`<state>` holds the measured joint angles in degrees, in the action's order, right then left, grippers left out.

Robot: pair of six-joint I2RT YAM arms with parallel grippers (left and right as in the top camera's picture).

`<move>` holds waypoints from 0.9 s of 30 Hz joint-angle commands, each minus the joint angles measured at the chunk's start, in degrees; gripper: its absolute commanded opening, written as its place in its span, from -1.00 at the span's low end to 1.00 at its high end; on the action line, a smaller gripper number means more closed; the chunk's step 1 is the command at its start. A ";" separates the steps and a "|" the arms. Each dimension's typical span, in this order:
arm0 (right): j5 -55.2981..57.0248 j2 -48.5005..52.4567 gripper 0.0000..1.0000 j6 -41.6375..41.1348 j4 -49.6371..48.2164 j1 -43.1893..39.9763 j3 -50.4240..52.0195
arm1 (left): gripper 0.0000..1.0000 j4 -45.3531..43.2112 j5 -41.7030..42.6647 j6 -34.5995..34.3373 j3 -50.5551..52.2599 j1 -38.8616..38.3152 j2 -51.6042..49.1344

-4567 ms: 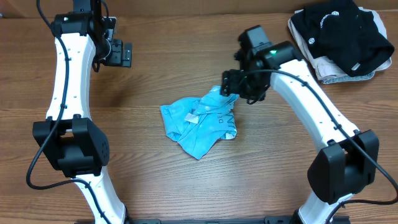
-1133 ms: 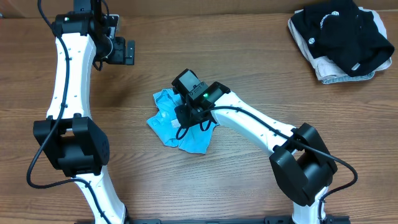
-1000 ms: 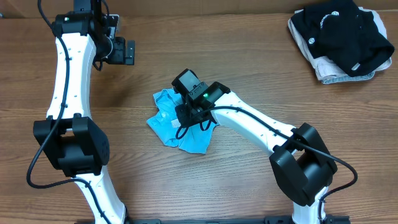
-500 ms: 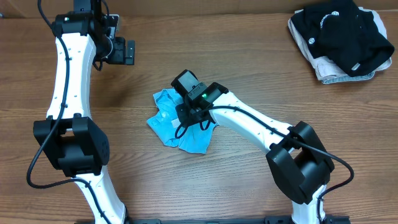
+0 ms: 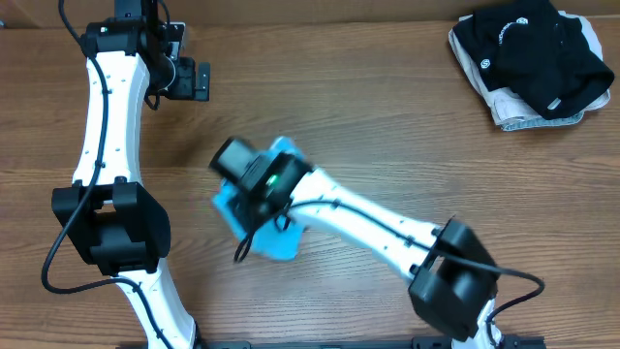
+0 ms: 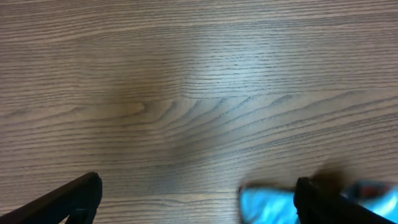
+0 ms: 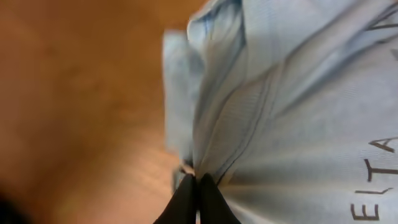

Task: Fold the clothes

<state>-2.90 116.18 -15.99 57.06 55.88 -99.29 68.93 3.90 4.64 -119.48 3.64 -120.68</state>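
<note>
1. Overhead: the right gripper has swung left in the last half second. It drags the crumpled light sky-blue soft-fabric T-shirt across the brown wooden table. The shirt looks repositioned, not yet folded.
2. Left wrist: the left gripper hangs wide open and empty, with a blue shirt corner at lower right.
3. Right wrist: the fingertips are pinched tight on a shirt fold.

Pairs white tubular links with black joint housings, trails black cables, carries a black left gripper and a green wrist light.
</note>
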 commanded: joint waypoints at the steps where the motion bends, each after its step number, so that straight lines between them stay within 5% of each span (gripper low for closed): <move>1: -1.88 0.79 -0.92 1.05 0.98 3.30 0.33 | 1.00 -0.22 0.61 -0.57 -0.68 0.09 -0.81; 2: -1.90 1.40 -0.83 1.03 1.40 3.72 0.44 | 1.00 -0.24 0.61 -0.57 -0.68 0.09 -0.83; 4: -1.90 2.05 0.08 1.01 1.77 3.91 0.44 | 1.00 -0.26 0.61 -0.57 -0.68 0.09 -0.83; 5: -1.95 2.14 0.34 0.98 1.77 3.89 0.44 | 1.00 -0.22 0.61 -0.57 -0.68 0.09 -0.81; 8: -2.32 1.95 0.63 0.31 2.49 2.71 -0.39 | 1.00 -0.15 0.59 -0.57 -0.68 0.11 -0.83; 13: -2.49 -0.26 0.72 -5.11 3.39 -4.81 -2.10 | 1.00 -0.15 0.59 -0.55 -0.68 0.11 -0.83; 20: -14.93 0.15 0.68 -0.44 9.53 -20.06 0.20 | 0.99 -0.26 0.61 -0.57 -0.68 0.11 -0.81; 27: -21.27 1.27 0.58 1.16 8.17 -21.75 6.49 | 0.99 -0.50 0.61 -0.57 -0.68 0.09 -0.81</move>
<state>-19.62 117.69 -16.23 66.37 33.30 -95.44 68.77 3.92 4.64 -119.46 3.64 -120.68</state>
